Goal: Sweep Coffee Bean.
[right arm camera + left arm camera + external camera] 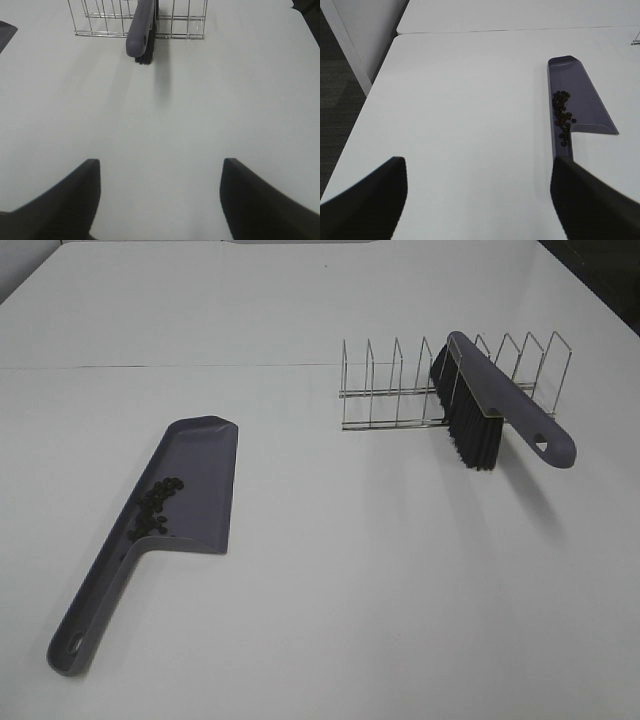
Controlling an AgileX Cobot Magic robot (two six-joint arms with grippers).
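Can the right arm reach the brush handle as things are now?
Probably yes: the brush rests in the wire rack with its handle toward the open right gripper, only bare table between.

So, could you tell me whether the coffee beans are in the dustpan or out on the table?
In the dustpan: the coffee beans sit clustered along its raised side wall near the handle; none show on the table.

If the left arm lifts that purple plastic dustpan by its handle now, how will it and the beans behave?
The purple plastic dustpan looks thin and rigid, so probably light and stiff. The dark loose coffee beans sit clustered near the handle end along one wall; tilting the pan would likely send them rolling. The open front lip could spill them.
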